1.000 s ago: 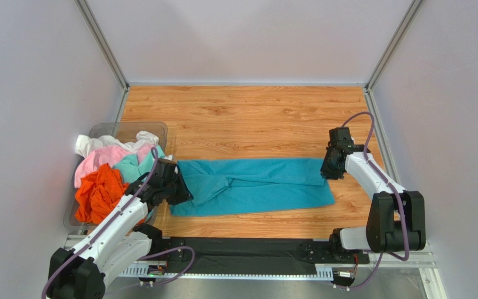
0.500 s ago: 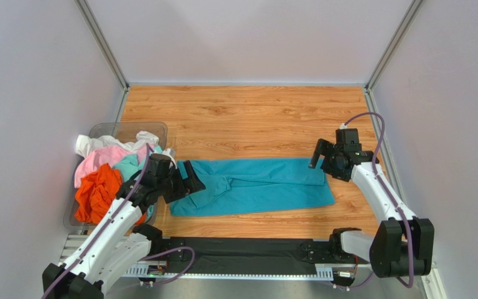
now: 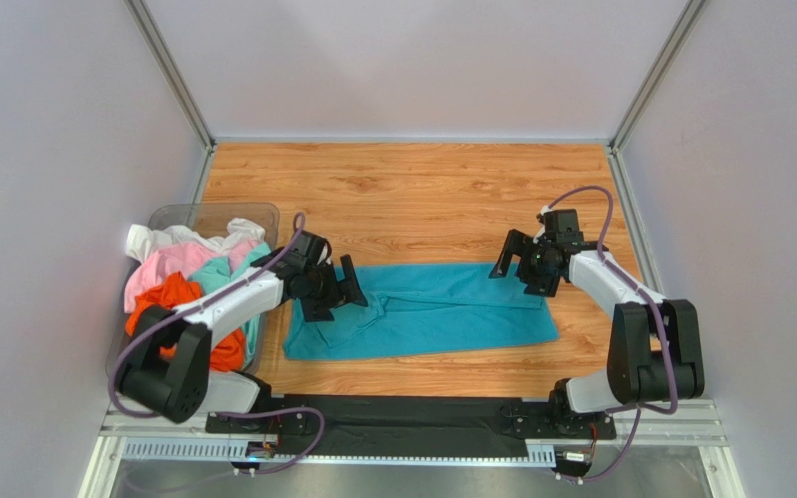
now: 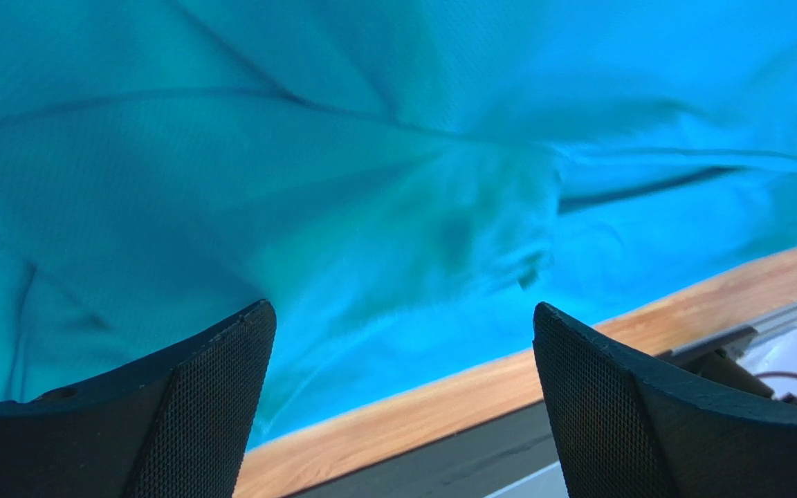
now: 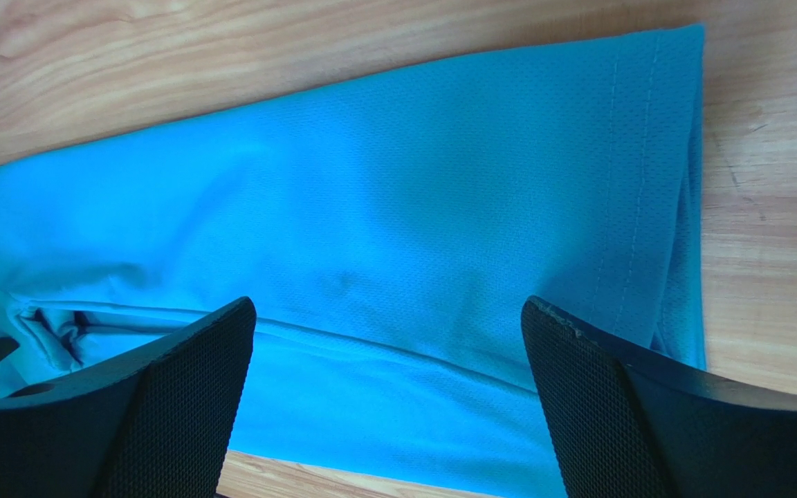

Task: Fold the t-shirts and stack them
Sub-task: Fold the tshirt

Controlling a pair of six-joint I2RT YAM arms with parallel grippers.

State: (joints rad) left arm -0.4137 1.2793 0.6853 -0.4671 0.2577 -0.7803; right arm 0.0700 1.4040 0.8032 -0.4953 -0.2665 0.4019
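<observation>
A teal t-shirt lies on the wooden table, folded into a long band running left to right. My left gripper hovers over its left end, open and holding nothing. In the left wrist view the teal t-shirt, bare wood and the black rail show between my wide-apart fingers. My right gripper hangs open above the band's right end. The right wrist view shows the shirt's hem and a lengthwise fold under that gripper. More t-shirts are heaped at the left: white, pink, orange and light aqua.
A clear plastic bin holds the shirt heap at the table's left edge. Grey walls close in the left, right and back. A black rail with both arm bases runs along the near edge. Bare wood lies behind the teal shirt.
Both grippers have opened and let go of the teal shirt's ends. The left one moved right over the cloth; the right one shifted left.
</observation>
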